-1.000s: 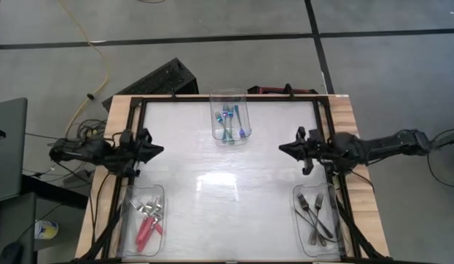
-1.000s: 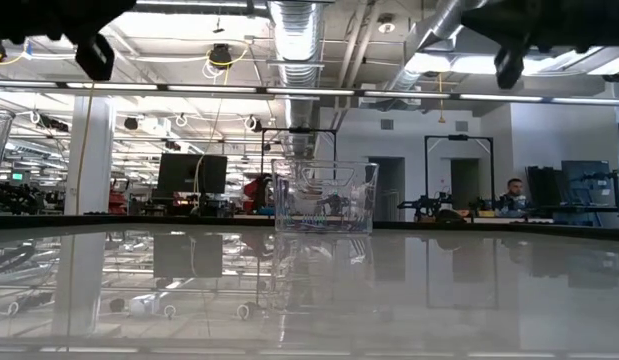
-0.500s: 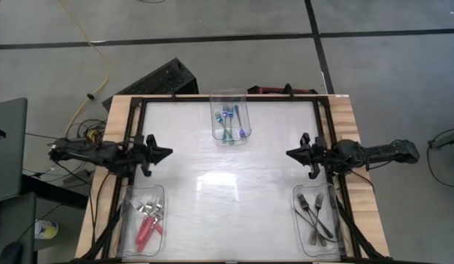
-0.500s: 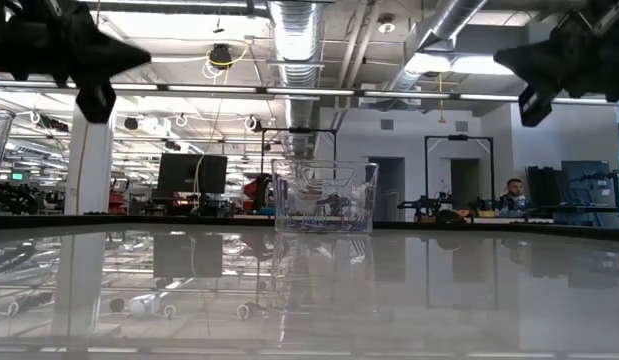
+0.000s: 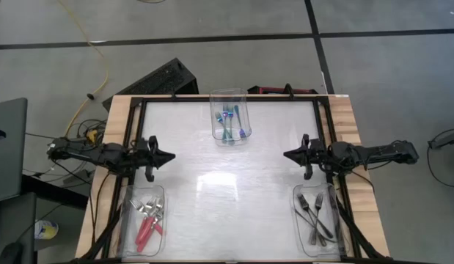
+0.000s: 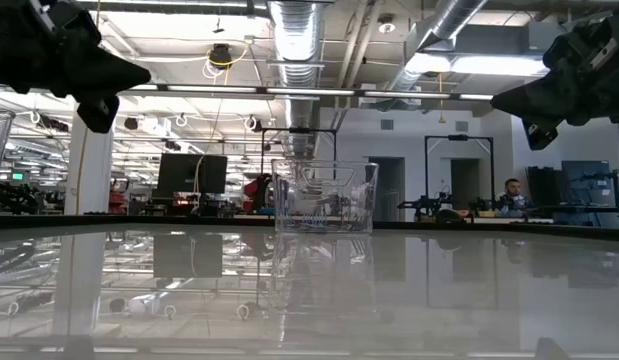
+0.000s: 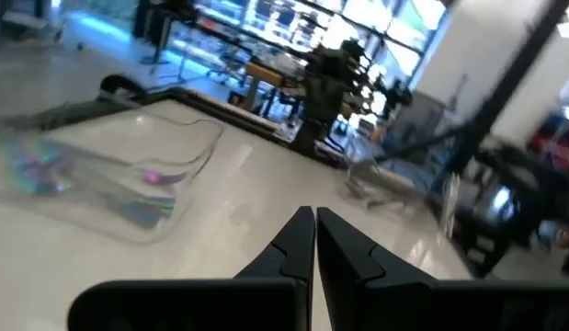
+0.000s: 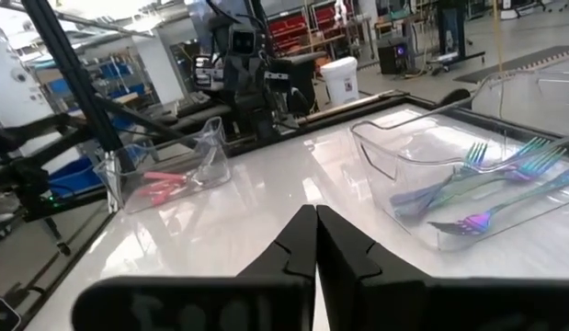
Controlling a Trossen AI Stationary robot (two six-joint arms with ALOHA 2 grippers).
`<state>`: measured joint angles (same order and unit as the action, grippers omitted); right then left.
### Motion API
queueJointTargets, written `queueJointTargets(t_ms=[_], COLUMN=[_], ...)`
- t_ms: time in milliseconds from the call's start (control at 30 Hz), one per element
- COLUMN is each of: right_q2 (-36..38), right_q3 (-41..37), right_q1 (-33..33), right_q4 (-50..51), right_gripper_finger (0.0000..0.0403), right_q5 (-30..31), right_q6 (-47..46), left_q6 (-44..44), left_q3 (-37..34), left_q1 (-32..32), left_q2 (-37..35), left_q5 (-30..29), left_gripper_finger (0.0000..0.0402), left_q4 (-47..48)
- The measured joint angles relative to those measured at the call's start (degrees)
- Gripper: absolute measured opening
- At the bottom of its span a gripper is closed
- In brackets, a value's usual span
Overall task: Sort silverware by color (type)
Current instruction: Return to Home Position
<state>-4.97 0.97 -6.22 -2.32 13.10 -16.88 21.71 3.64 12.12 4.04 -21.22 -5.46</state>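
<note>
Your left hand [image 5: 170, 156] and right hand [image 5: 287, 155] hang clenched, empty, mid-left and mid-right over the tabletop [image 5: 234, 194]; pink forks [image 5: 146, 220] sit binned lower left, black forks [image 5: 315, 216] lower right, teal forks [image 5: 228, 125] top centre. Likely risk — a low retreat clips a bin [image 5: 127, 242] and spills it.

A grey floor [image 5: 227, 66] with dark seams surrounds the table [image 5: 271, 183], and a yellow cable [image 5: 87, 37] trails far left. Beyond, silver ducts [image 6: 294, 25] cross the lit ceiling, a white column [image 6: 89, 160] stands left, and a person [image 6: 511, 190] sits far right.
</note>
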Motion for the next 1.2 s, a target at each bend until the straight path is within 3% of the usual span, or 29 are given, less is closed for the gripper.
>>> queueJointTargets(t_ms=[133,500,1200], right_q2=[0.00,0.02,0.02], right_q3=[0.01,0.01,-0.02], right_q1=[0.00,0.00,0.00], right_q4=[0.19,0.30,0.19], right_gripper_finger=[0.0043,0.0047,0.0048], right_q5=[0.02,0.09,0.20], right_q6=[-0.01,-0.15,-0.13], left_q6=[-5.97,-7.05,-6.96], left_q3=[0.00,0.37,0.44], left_q1=[0.00,0.00,0.00], left_q2=[0.08,0.20,0.43], left_q5=[0.60,-0.31,-0.39], left_gripper_finger=[0.0000,0.0000,0.0000], left_q4=[0.34,12.61,13.23])
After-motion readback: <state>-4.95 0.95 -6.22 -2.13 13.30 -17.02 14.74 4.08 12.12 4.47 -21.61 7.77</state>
